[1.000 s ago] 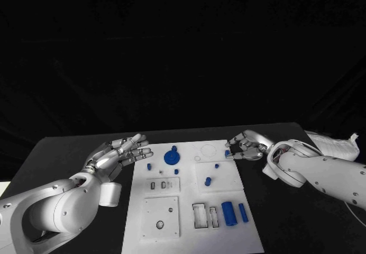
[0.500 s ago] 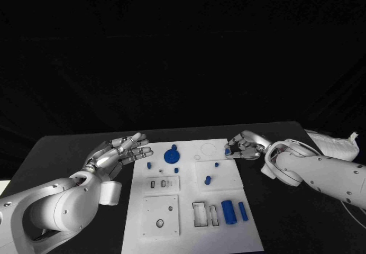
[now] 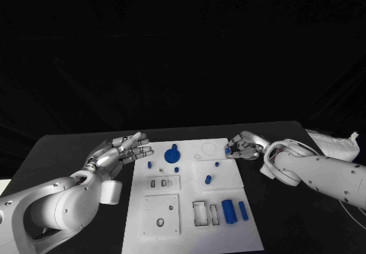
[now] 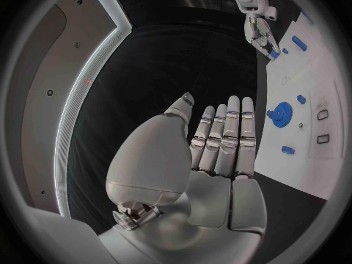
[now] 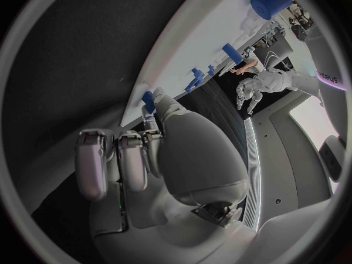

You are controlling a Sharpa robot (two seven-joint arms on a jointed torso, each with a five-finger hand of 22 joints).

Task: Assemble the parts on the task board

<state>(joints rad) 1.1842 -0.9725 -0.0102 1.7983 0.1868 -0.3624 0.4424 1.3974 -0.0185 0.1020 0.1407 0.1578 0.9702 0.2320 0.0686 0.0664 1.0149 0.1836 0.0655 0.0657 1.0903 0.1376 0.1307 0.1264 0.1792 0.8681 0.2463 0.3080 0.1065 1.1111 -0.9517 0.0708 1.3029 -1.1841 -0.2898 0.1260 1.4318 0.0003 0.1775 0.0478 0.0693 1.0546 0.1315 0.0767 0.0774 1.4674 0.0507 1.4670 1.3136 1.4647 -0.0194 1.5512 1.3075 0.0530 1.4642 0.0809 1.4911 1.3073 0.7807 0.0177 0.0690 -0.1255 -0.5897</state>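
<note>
Head view: blue part [image 3: 228, 152] half-hidden behind right hand [image 3: 243, 146]

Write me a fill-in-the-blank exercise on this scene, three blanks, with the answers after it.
1. The right hand pinches a small ____ part at the task board's far right corner.
2. The left hand holds ____; its fingers are stretched out.
3. The round blue gear lies nearer the ____ hand.

Missing words: blue; nothing; left
</note>
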